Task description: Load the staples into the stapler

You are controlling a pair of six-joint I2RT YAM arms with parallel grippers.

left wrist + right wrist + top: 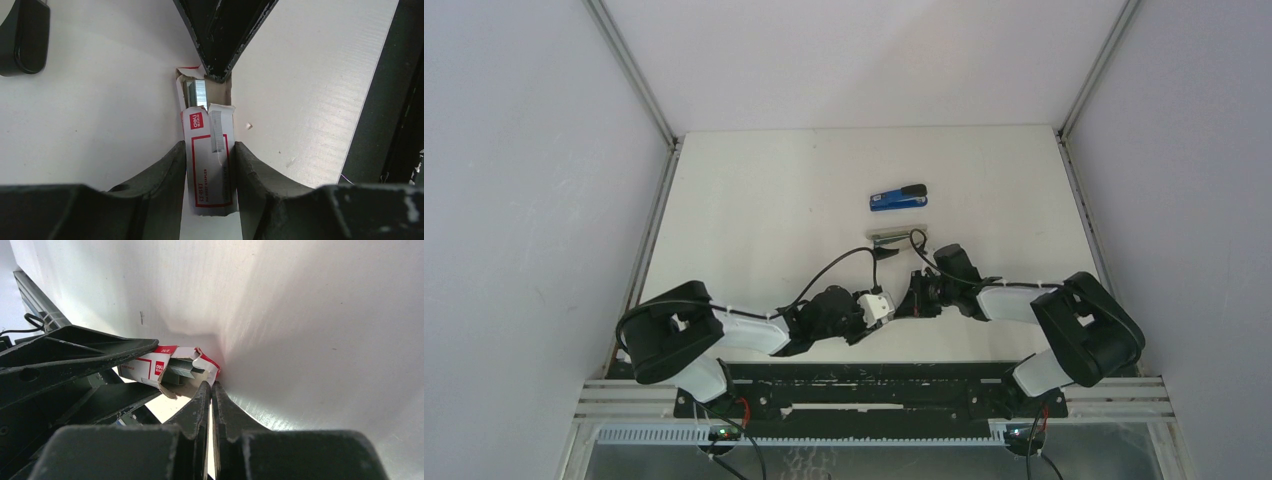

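Note:
The staples' red-and-white box (207,180) is squeezed between the fingers of my left gripper (209,145), a little above the table near the front. Its far end is torn open, and silver staples (200,92) show inside. A staple strip (216,132) is printed on top of the box. My right gripper (211,385) is shut, with its tips against the torn flap at the open end of the box (150,367); nothing shows between its fingers. The blue and black stapler (898,198) lies on the table farther back, away from both grippers.
A small silver-grey piece (886,238) lies on the table between the stapler and the grippers. Black cables (844,262) loop over the table above the left arm. White walls close in the table on the left, right and back.

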